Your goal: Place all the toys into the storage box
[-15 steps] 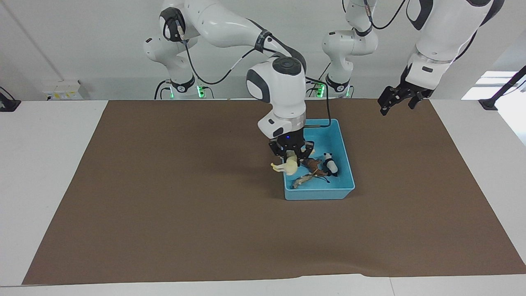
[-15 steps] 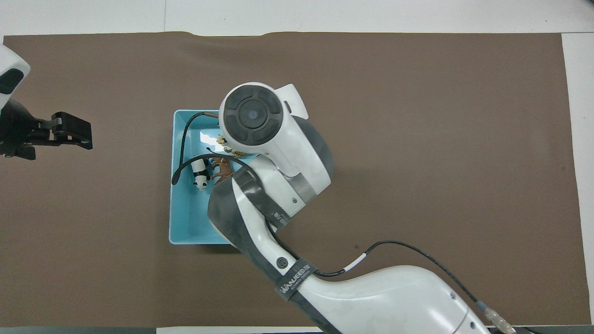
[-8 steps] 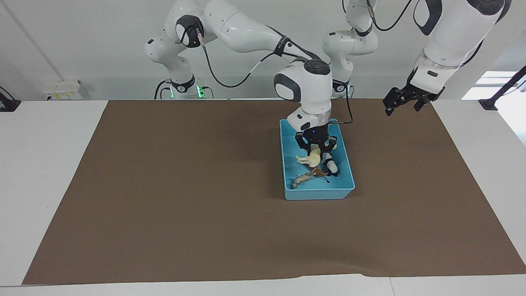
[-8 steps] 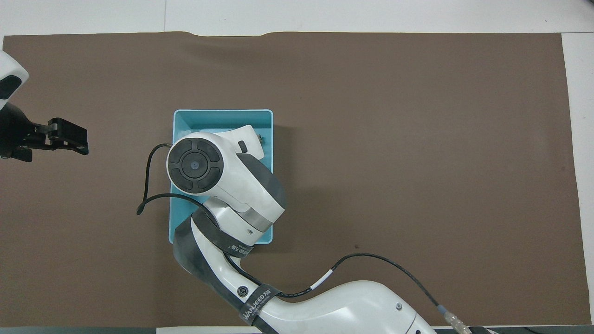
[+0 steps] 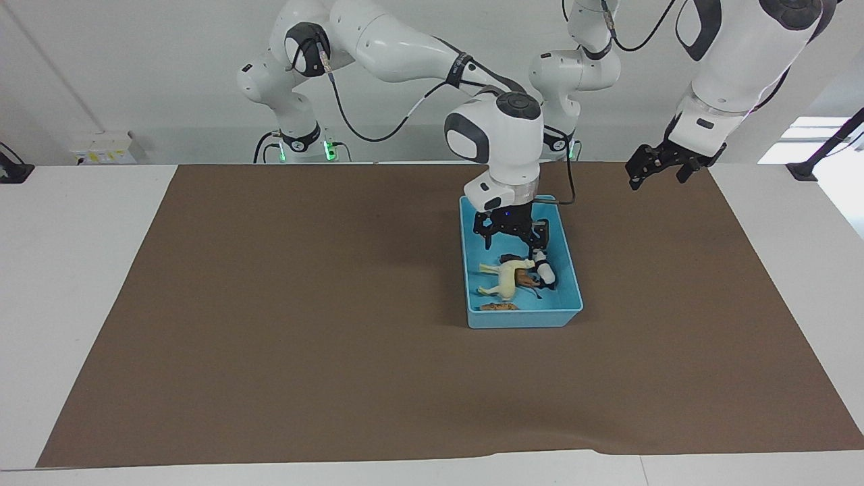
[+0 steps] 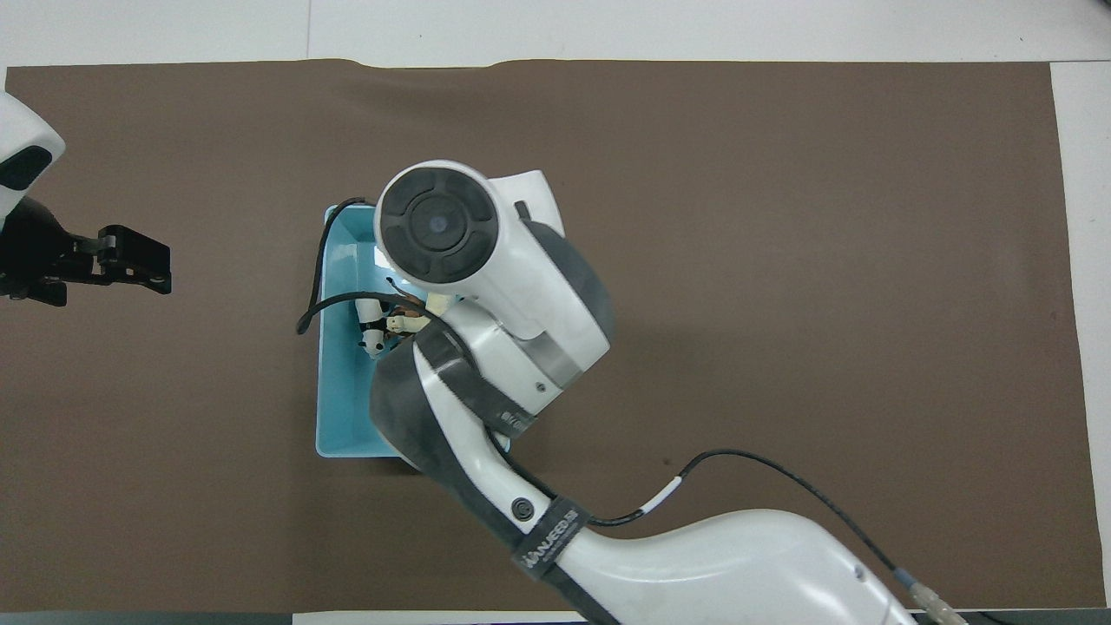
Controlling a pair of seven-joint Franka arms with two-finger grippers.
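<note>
All four toys look to be inside the light blue storage box point(image 5: 570, 270) now, so by my reckoning the job is as good as done. The pale yellow long-necked figurine point(image 5: 503, 278) lies on its side in the box toward the right arm's end of it. Just beside it, partly hidden, is the brown lion point(image 5: 523, 275), and next to that the black-and-white panda point(image 5: 543, 271), toward the left arm's end of the box. The orange tiger point(image 5: 499, 307) lies flat against the box wall farthest from the robots. Nothing is left out on the brown mat point(image 5: 270, 324) that I can see.

The right gripper point(image 5: 511, 233) hangs over the half of the box farther from the robots, above the animals, its fingers spread and holding nothing. From overhead its wrist covers most of the box, so only the panda point(image 6: 371, 330) and a scrap of the others peek out beside it.

The left gripper point(image 5: 658, 162) waits in the air over the mat's edge at the left arm's end of the table, well apart from the box; it carries nothing, and its fingers seem parted.

All that seems left is for the right arm to pull up and clear the box.
</note>
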